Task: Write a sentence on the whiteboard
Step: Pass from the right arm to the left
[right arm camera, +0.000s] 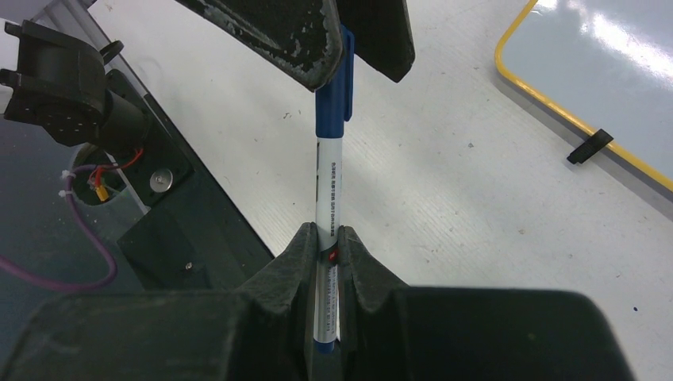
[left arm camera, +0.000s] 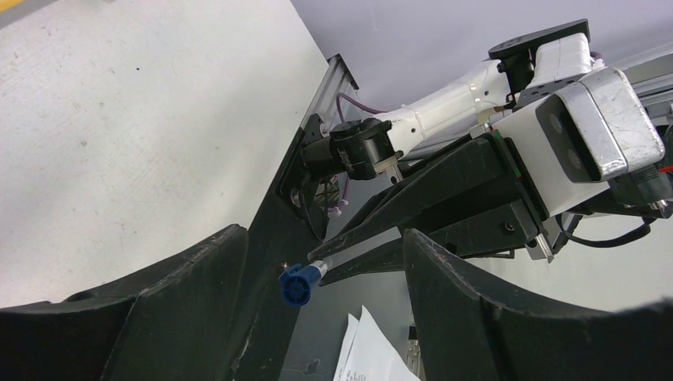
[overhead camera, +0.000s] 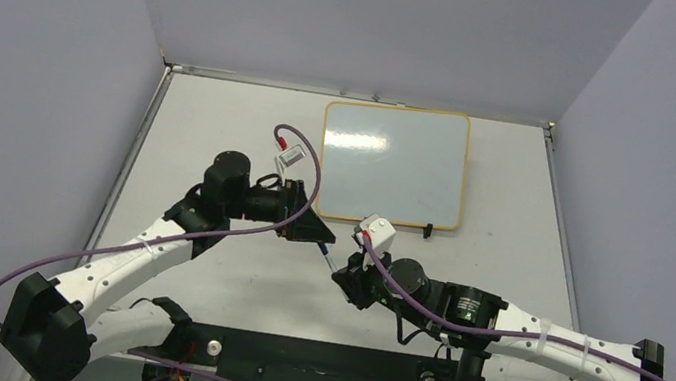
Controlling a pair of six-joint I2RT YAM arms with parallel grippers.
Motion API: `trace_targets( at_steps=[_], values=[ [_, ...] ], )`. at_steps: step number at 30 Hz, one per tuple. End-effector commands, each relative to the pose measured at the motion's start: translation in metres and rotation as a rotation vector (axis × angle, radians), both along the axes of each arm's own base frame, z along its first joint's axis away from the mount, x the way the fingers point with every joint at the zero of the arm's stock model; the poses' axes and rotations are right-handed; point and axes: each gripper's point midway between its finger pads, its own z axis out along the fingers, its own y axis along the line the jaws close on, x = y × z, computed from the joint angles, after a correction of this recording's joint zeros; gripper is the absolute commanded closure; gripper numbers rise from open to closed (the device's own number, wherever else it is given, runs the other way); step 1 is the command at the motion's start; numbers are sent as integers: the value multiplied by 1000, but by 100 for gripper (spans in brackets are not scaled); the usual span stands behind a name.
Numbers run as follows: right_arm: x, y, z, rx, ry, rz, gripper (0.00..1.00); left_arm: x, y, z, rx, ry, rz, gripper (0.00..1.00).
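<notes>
Right gripper (right arm camera: 327, 238) was clamped tight on the white barrel of a marker (right arm camera: 328, 178). Its blue cap (left arm camera: 295, 284) sat between the widely parted fingers of the left gripper (left arm camera: 323, 238), which gripped nothing. The barrel print was too small to read. The whiteboard (overhead camera: 394, 163) lay far, right of centre, on the table (overhead camera: 221, 133).

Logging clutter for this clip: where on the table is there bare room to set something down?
Free: the table left of the whiteboard, the strip on the board's right, and the patch between both arms ahead of the black base plate. Crowded: just below the board, where left pincer and right pincer meet at the pen.
</notes>
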Motion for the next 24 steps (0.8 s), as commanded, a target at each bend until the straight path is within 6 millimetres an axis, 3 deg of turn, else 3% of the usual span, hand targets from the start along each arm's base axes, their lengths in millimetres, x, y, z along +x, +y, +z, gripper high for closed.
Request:
trace_targets(
  at_steps=[1,5,11,18,24],
  values=[
    [0,11,32,87,-35,16,100,1,0,22,-46,-68,10,30],
    [1,9,33,89,-40,10,100,12,7,22,-37,-51,66,25],
    [2,8,34,91,-42,7,100,23,20,24,-60,-30,120,25],
    [5,9,42,102,-61,-7,100,21,20,15,-47,-11,108,28],
    [9,13,47,93,-72,-15,100,14,17,8,-32,-9,67,37]
  ],
)
